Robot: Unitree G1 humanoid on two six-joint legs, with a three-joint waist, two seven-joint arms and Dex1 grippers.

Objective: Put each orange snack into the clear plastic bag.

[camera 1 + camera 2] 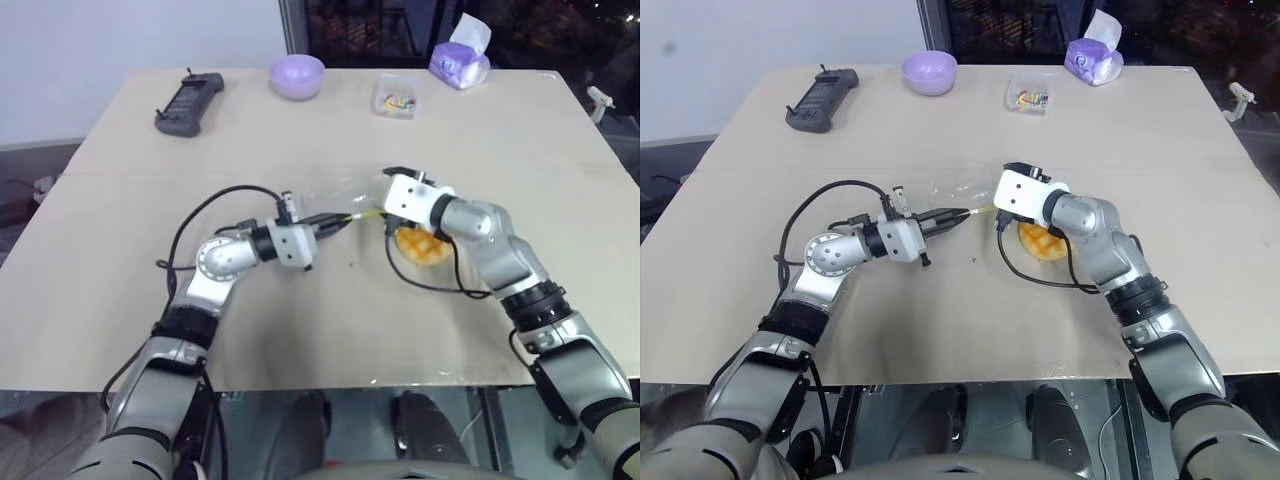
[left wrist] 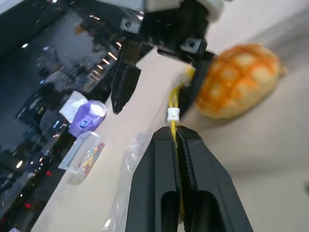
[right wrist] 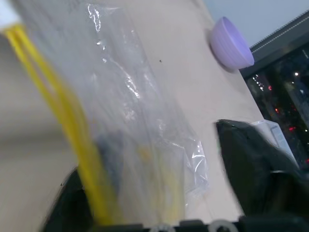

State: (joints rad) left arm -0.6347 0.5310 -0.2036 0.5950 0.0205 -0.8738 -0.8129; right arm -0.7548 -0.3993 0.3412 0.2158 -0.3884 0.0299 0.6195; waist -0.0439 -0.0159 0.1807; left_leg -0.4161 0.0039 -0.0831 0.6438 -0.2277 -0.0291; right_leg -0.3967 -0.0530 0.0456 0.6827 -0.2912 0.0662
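One orange snack with a grid-marked top lies on the table, partly under my right wrist, and it shows close up in the left wrist view. The clear plastic bag hangs stretched between my two hands. My left gripper is shut on a yellow cord at the bag. My right gripper faces it from the snack's side, its fingers apart, with the crinkly film and yellow cord lying between them.
Along the table's far edge stand a lilac bowl, a small clear box of coloured bits and a purple tissue pack. A black handheld controller lies at the far left. Black cables loop beside both wrists.
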